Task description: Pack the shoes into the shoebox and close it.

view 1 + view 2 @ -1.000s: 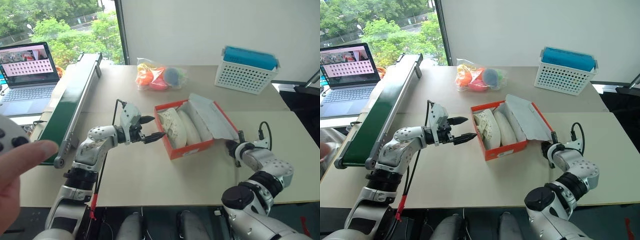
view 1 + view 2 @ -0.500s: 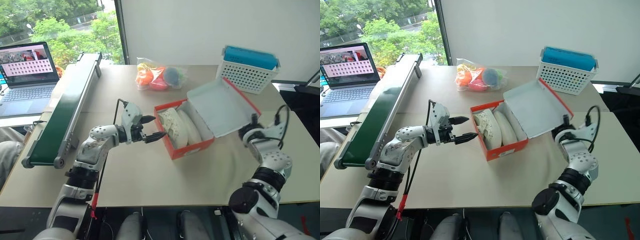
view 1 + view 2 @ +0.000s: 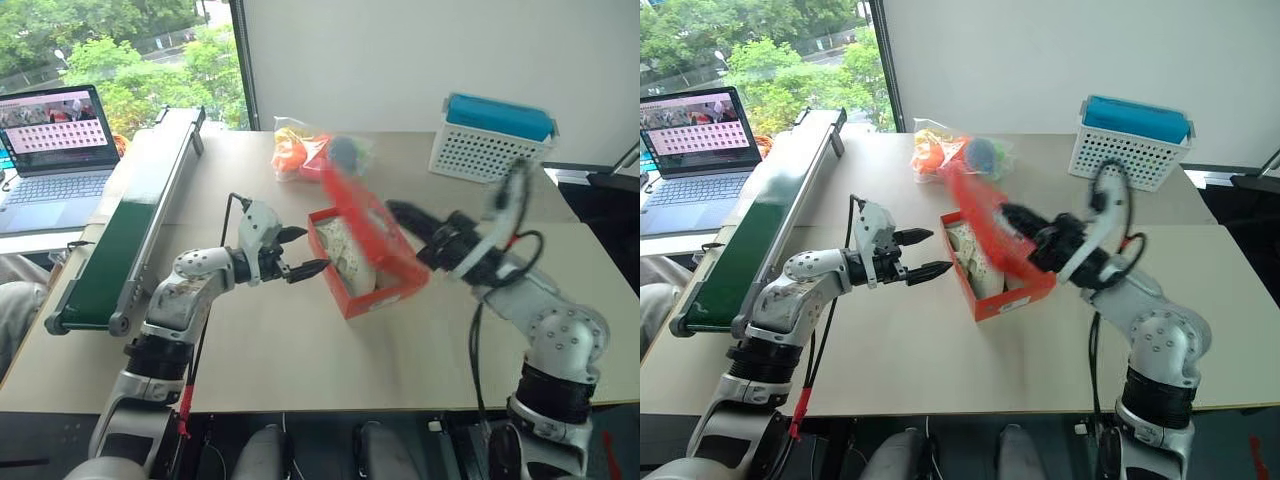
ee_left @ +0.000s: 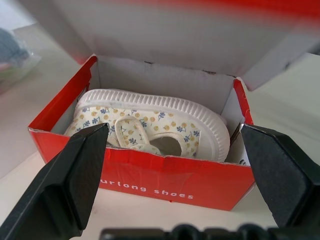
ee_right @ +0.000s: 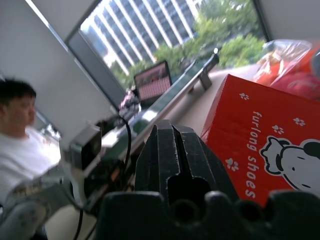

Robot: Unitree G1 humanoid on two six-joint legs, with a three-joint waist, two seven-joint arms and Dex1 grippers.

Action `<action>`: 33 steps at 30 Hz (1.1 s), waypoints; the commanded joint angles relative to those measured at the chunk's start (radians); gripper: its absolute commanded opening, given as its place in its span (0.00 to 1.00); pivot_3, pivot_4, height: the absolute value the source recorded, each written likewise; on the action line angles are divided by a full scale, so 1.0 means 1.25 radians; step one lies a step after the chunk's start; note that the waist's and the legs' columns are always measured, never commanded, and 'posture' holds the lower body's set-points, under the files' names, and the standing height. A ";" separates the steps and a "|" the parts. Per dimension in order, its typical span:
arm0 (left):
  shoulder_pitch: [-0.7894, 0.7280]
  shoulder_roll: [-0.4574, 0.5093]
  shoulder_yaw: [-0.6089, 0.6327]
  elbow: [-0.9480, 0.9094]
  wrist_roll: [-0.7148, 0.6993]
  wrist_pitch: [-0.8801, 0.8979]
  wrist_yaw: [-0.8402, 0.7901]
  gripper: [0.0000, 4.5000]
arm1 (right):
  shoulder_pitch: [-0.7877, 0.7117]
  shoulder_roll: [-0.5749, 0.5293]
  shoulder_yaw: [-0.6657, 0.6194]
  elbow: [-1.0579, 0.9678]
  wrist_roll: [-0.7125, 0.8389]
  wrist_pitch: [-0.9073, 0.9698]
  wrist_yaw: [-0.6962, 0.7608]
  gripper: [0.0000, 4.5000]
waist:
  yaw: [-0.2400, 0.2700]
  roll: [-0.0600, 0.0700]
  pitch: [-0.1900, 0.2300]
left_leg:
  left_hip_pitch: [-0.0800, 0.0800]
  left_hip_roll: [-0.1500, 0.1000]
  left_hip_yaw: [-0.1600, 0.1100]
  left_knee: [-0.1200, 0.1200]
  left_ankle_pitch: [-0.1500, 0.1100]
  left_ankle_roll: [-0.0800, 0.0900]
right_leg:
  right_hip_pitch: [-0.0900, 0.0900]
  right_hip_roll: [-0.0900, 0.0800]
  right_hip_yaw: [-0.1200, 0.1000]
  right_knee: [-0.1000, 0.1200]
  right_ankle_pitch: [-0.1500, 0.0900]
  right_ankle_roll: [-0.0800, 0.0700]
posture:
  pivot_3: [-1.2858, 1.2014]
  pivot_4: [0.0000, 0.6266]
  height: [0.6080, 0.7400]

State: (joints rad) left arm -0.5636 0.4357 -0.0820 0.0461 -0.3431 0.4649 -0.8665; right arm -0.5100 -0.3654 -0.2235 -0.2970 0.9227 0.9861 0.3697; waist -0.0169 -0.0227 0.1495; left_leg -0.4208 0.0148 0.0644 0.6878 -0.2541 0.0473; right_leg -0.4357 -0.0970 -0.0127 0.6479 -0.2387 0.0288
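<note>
Cream floral shoes [image 4: 150,125] lie inside the orange-red cardboard shoebox [image 3: 375,293], lid half-raised. Left gripper [image 3: 302,252] jaws spread beside it; right gripper [image 3: 1012,217] jaws pressed together against the lid

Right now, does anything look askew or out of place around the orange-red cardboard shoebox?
Nothing looks damaged or spilled. The orange-red cardboard shoebox sits at an angle to the table edge, its hinged lid tilted half over it, not yet shut. Both cream floral shoes lie inside. The shut right gripper is beside the lid; the open left gripper hovers near the box.

shoes [image 4: 150,125] in the shoebox [image 3: 385,292] mid-table; basket [image 3: 490,140] behind right, bag [image 3: 318,152] behind, laptop [image 3: 55,145] far left
</note>
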 commanded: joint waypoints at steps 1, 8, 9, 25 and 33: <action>0.002 0.011 0.026 -0.040 -0.012 0.008 0.011 1.00 | -0.090 -0.029 0.086 0.180 -0.142 -0.056 0.012 0.01 | 0.002 0.000 0.000 | 0.000 0.000 0.000 0.002 0.000 0.000 | 0.000 0.000 0.000 0.000 0.000 0.000 | 0.52 0.24 0.73; 0.019 0.022 0.033 -0.062 -0.014 0.021 0.018 1.00 | -0.267 0.020 0.186 0.551 -0.333 -0.190 0.052 0.01 | 0.003 0.000 0.000 | -0.003 0.000 0.000 0.006 -0.001 0.001 | 0.000 0.000 0.000 0.000 0.001 0.001 | 0.52 0.24 0.73; 0.022 0.024 0.033 -0.065 -0.014 0.023 0.018 1.00 | -0.284 0.031 0.192 0.591 -0.346 -0.202 0.064 0.01 | 0.002 0.000 0.000 | -0.002 0.000 0.000 0.006 -0.001 0.001 | 0.000 0.000 0.000 0.000 0.001 0.001 | 0.52 0.24 0.73; 0.053 0.022 0.037 -0.095 -0.011 0.021 0.060 1.00 | -0.268 0.081 0.225 0.742 -0.529 -0.287 0.100 0.01 | 0.000 -0.001 -0.005 | 0.013 0.001 0.000 0.005 -0.002 0.002 | 0.013 0.000 0.000 0.001 0.002 0.001 | 0.52 0.24 0.73; 0.069 -0.003 0.060 -0.089 -0.009 0.003 0.120 1.00 | -0.140 0.052 -0.029 0.311 -0.293 -0.092 0.053 0.01 | 0.006 -0.001 -0.004 | 0.004 0.000 -0.002 0.005 -0.002 0.002 | 0.007 -0.003 -0.001 0.001 0.002 0.001 | 0.52 0.24 0.73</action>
State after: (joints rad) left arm -0.4716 0.4422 -0.0305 -0.0314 -0.3511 0.4973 -0.7353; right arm -0.7018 -0.2732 -0.1880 0.2449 0.4805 0.8124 0.4518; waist -0.0091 -0.0242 0.1442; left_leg -0.4169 0.0146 0.0623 0.6941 -0.2563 0.0499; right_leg -0.4272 -0.1005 -0.0147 0.6485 -0.2358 0.0306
